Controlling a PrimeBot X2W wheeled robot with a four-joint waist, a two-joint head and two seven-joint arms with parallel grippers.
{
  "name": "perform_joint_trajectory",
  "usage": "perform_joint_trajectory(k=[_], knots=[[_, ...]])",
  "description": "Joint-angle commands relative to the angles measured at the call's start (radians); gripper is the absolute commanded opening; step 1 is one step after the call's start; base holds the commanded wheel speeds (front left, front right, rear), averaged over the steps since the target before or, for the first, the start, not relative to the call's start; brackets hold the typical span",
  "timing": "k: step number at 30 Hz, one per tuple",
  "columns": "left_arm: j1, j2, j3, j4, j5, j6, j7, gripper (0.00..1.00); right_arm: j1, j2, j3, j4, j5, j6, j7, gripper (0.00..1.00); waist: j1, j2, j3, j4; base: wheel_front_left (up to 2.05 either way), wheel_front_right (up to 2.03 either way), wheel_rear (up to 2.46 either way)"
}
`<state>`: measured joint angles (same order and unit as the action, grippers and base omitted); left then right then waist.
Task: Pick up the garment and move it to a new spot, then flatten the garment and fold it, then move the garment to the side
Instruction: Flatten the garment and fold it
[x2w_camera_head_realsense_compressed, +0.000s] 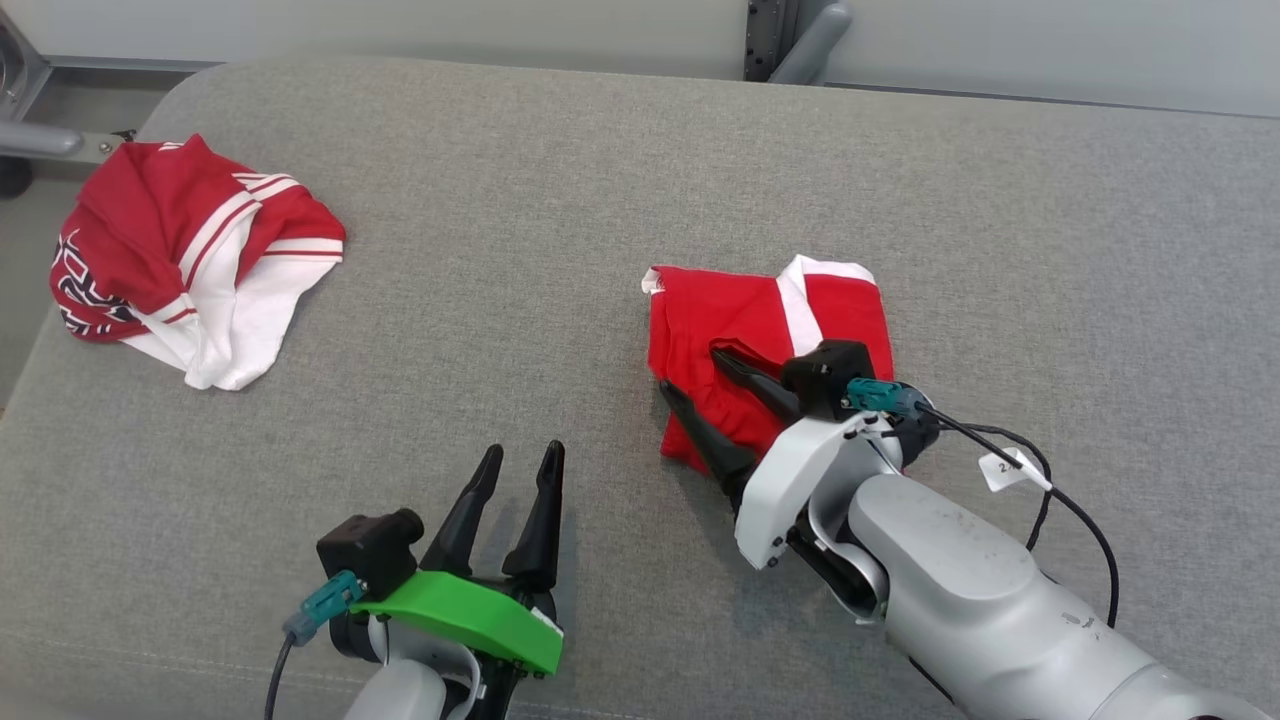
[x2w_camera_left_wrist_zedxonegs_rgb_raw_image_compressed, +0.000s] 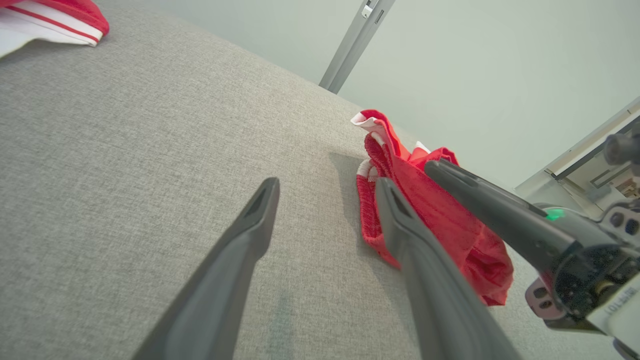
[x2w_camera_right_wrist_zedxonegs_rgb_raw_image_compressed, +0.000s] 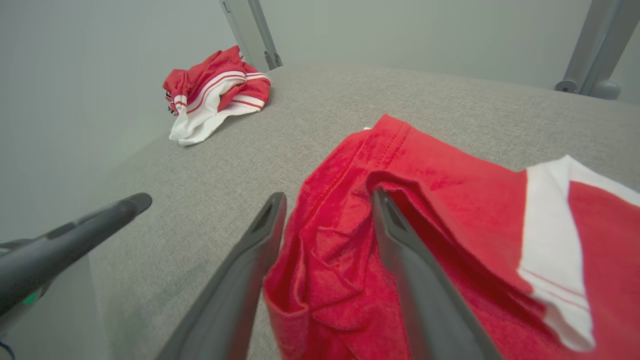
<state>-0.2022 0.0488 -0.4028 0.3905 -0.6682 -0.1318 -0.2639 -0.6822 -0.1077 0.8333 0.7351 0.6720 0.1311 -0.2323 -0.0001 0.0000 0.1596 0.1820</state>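
A folded red garment (x2w_camera_head_realsense_compressed: 760, 310) with a white stripe lies on the grey padded table (x2w_camera_head_realsense_compressed: 560, 200), right of centre. My right gripper (x2w_camera_head_realsense_compressed: 693, 369) is open at its near left corner. One finger rests on top of the cloth and the other runs along its left edge. In the right wrist view a bunched fold of the garment (x2w_camera_right_wrist_zedxonegs_rgb_raw_image_compressed: 440, 170) sits between the spread fingers of the right gripper (x2w_camera_right_wrist_zedxonegs_rgb_raw_image_compressed: 328, 196). My left gripper (x2w_camera_head_realsense_compressed: 522, 450) is open over bare table, well left of the garment (x2w_camera_left_wrist_zedxonegs_rgb_raw_image_compressed: 440, 210), with nothing between its fingers.
A second garment (x2w_camera_head_realsense_compressed: 190, 255), crumpled, red and white with stripes, lies at the table's far left corner near the edge. Grey metal frame posts (x2w_camera_head_realsense_compressed: 790, 40) stand behind the table. A cable with a white tag (x2w_camera_head_realsense_compressed: 1010, 468) hangs off the right wrist.
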Motion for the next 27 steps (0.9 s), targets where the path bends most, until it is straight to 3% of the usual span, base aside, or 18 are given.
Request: perform_joint_trajectory(k=[1,8,12,19,25,26,27], knots=[[0.008,0.003,0.005,-0.004,0.0,0.003,0.0,1.0,-0.015,0.003,0.011,0.008,0.013,-0.001,-0.011,1.0,0.0001,0.0,0.006,0.01,0.0,0.0,0.0],[0.023,0.003,0.051,-0.008,0.01,0.003,0.0,1.0,-0.031,-0.022,0.037,-0.06,0.075,-0.001,-0.033,1.0,0.0001,0.0,0.005,-0.034,0.0,0.0,0.0],[0.019,0.003,0.06,-0.012,0.018,0.003,0.0,1.0,0.027,-0.064,-0.052,-0.107,0.098,-0.001,-0.032,1.0,0.0001,0.0,0.005,-0.053,0.0,0.0,0.0],[0.003,0.003,0.045,-0.018,0.015,0.003,0.0,1.0,0.11,-0.107,-0.111,-0.074,0.078,0.0,-0.033,1.0,0.0001,0.0,0.018,-0.049,0.0,0.0,0.0],[0.004,0.003,0.041,-0.016,0.009,0.003,0.0,1.0,0.111,-0.105,-0.143,-0.049,0.057,0.0,-0.033,1.0,0.0001,0.0,0.03,-0.03,0.0,0.0,0.0],[0.004,0.003,0.041,-0.016,0.006,0.003,0.0,1.0,0.11,-0.103,-0.147,-0.041,0.052,0.0,-0.033,0.92,0.0001,0.0,0.031,-0.027,0.0,0.0,0.0],[0.003,0.003,0.039,-0.016,0.004,0.003,0.0,1.0,0.107,-0.102,-0.152,-0.034,0.047,0.0,-0.033,0.91,0.0001,0.0,0.033,-0.022,0.0,0.0,0.0]])
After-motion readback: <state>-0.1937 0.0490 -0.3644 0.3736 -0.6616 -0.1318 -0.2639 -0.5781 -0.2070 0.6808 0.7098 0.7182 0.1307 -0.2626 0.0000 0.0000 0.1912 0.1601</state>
